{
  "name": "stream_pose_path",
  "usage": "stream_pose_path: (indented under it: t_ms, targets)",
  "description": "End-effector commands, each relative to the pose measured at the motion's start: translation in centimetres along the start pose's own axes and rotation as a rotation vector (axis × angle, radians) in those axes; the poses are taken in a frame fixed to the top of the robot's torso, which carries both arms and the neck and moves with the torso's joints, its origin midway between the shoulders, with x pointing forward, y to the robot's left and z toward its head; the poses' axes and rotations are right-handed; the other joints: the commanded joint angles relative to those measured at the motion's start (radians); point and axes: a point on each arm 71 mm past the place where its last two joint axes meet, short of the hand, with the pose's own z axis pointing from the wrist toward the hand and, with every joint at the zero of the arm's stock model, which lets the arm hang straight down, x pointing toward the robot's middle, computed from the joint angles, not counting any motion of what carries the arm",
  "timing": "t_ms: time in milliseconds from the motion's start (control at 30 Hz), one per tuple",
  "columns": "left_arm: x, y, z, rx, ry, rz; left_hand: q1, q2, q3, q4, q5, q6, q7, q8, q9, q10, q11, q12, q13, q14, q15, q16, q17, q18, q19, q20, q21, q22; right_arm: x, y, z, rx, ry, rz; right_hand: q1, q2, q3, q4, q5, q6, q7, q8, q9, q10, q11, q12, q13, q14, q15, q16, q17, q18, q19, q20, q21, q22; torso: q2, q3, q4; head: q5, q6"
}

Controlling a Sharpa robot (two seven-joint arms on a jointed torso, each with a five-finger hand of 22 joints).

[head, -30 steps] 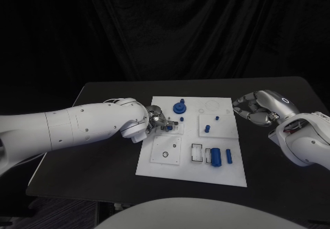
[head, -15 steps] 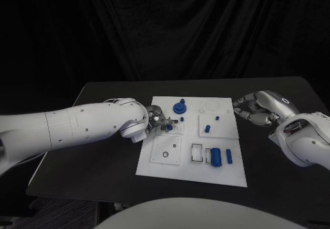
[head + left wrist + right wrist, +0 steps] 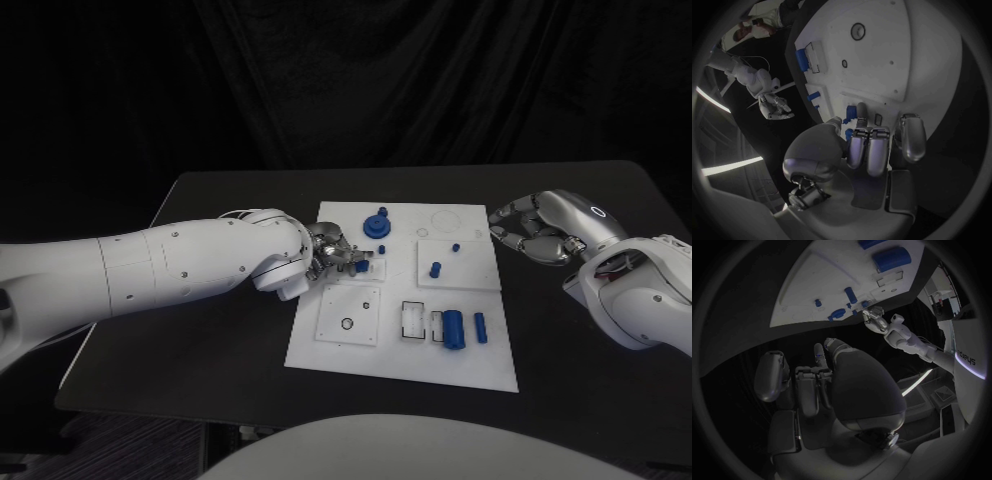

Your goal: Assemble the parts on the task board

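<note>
The white task board (image 3: 411, 350) lies in the middle of the table. My left hand (image 3: 326, 254) reaches over its left edge and pinches a small blue part (image 3: 361, 266) just above a square plate on the board. In the left wrist view the fingers (image 3: 868, 150) and thumb close round that blue part (image 3: 847, 133). My right hand (image 3: 539, 228) hovers off the board's right edge, fingers curled in with nothing in them. Its curled fingers (image 3: 811, 390) face the board (image 3: 817, 280) in the right wrist view.
A blue gear-like part (image 3: 379, 222) stands at the board's far end. A blue peg (image 3: 436, 268) stands in a plate to the right. A large blue cylinder (image 3: 453, 328) and a slimmer one (image 3: 480, 326) lie near the board's front. The black table (image 3: 216, 300) surrounds the board.
My left hand has edged the small blue part slightly to the right over the board. The right hand has not moved.
</note>
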Motion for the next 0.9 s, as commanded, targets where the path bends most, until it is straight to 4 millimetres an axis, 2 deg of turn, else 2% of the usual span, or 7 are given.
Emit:
stream_pose_path:
  t_ms: [33, 133, 167, 300, 500, 667, 900]
  targets:
    - [0.21, -0.03, 0.08, 0.005, -0.002, -0.006, 0.005, 0.01, -0.009, 0.0, 0.001, -0.007, -0.004, 0.008, 0.01, 0.099, -0.01, 0.006, 0.259, 0.104, -0.006, 0.003, 0.263, 0.0, 0.006, -0.003, 0.004, 0.017, 0.12, -0.06, -0.06, 0.014, 0.006, 0.006, 0.006, 0.006, 0.003, 0.0, 0.006, 0.005, 0.003, -0.006, -0.001, 0.082, 0.007, -0.005, 0.228, 0.102, 0.006, 0.0, 0.259, 0.013, -0.006, 0.003, -0.003, 0.151, -0.001, -0.0004, 0.0, -0.001, 0.0]
    - [0.28, 0.08, 0.13, -0.002, -0.003, -0.008, 0.011, 0.012, -0.011, 0.0, 0.004, -0.009, -0.005, 0.016, 0.021, 0.1, -0.011, 0.006, 0.26, 0.104, -0.007, 0.003, 0.263, 0.0, 0.006, -0.004, 0.004, 0.018, 0.14, -0.06, -0.06, 0.014, 0.008, 0.007, 0.006, 0.006, 0.003, 0.0, 0.006, 0.005, 0.003, -0.006, -0.001, 0.082, 0.007, -0.005, 0.228, 0.102, 0.006, 0.0, 0.259, 0.013, -0.006, 0.003, -0.003, 0.151, -0.001, -0.0001, -0.0005, 0.001, 0.0]
    - [0.31, 0.14, 0.15, -0.006, -0.004, -0.009, 0.026, 0.015, -0.013, -0.001, 0.013, -0.013, -0.009, 0.036, 0.047, 0.1, -0.013, 0.007, 0.26, 0.104, -0.009, 0.003, 0.263, 0.0, 0.007, -0.006, 0.003, 0.02, 0.15, -0.06, -0.06, 0.015, 0.009, 0.007, 0.006, 0.006, 0.003, 0.0, 0.006, 0.005, 0.003, -0.006, -0.001, 0.082, 0.007, -0.005, 0.228, 0.102, 0.006, 0.0, 0.259, 0.013, -0.006, 0.003, -0.003, 0.151, 0.0, -0.0002, -0.0006, 0.001, 0.0]
    - [0.34, 0.34, 0.19, -0.014, -0.007, -0.012, 0.062, 0.016, -0.008, -0.003, 0.029, -0.031, -0.011, 0.053, 0.082, 0.098, -0.016, 0.005, 0.259, 0.104, -0.012, 0.003, 0.263, 0.001, 0.004, -0.009, -0.002, 0.02, 0.17, -0.08, -0.07, 0.016, 0.011, 0.007, 0.007, 0.007, 0.004, -0.001, 0.008, 0.005, 0.003, -0.006, -0.002, 0.081, 0.007, -0.006, 0.226, 0.102, 0.006, -0.001, 0.258, 0.014, -0.007, 0.003, -0.006, 0.15, 0.0, 0.0002, -0.0004, 0.001, 0.0]
    - [0.4, 0.54, 0.18, -0.019, -0.004, -0.013, 0.173, -0.008, 0.032, -0.048, 0.069, -0.055, -0.016, 0.064, 0.119, 0.096, -0.021, 0.002, 0.257, 0.104, -0.017, 0.003, 0.263, 0.002, 0.002, -0.013, -0.009, 0.022, 0.23, -0.12, -0.06, 0.018, 0.015, 0.006, 0.007, 0.007, 0.004, -0.001, 0.008, 0.005, 0.003, -0.006, -0.002, 0.081, 0.007, -0.006, 0.226, 0.102, 0.006, -0.001, 0.258, 0.014, -0.007, 0.003, -0.006, 0.15, 0.001, -0.0004, 0.0006, 0.002, 0.0]
    - [0.49, 0.51, 0.17, -0.012, 0.004, -0.01, 0.193, -0.02, 0.042, -0.058, 0.064, -0.063, -0.014, 0.057, 0.123, 0.091, -0.02, -0.002, 0.253, 0.104, -0.017, 0.003, 0.263, 0.003, -0.004, -0.014, -0.015, 0.018, 0.3, -0.1, -0.04, 0.018, 0.018, 0.006, 0.007, 0.007, 0.004, -0.001, 0.008, 0.005, 0.003, -0.006, -0.002, 0.081, 0.007, -0.006, 0.226, 0.102, 0.006, -0.001, 0.258, 0.014, -0.007, 0.003, -0.006, 0.15, 0.0, -0.0008, 0.0005, 0.003, 0.0]
    - [0.3, 0.2, 0.0, 0.043, -0.033, -0.027, 0.192, -0.025, 0.044, -0.044, 0.05, -0.071, -0.007, 0.038, 0.116, 0.084, -0.014, -0.008, 0.249, 0.104, -0.012, 0.003, 0.263, 0.005, -0.012, -0.011, -0.025, 0.012, 0.32, -0.13, -0.07, 0.02, 0.019, 0.006, 0.007, 0.007, 0.004, -0.001, 0.008, 0.005, 0.003, -0.006, -0.002, 0.081, 0.007, -0.006, 0.226, 0.102, 0.006, -0.001, 0.258, 0.014, -0.007, 0.003, -0.006, 0.15, 0.0, -0.0002, 0.0001, 0.002, 0.0]
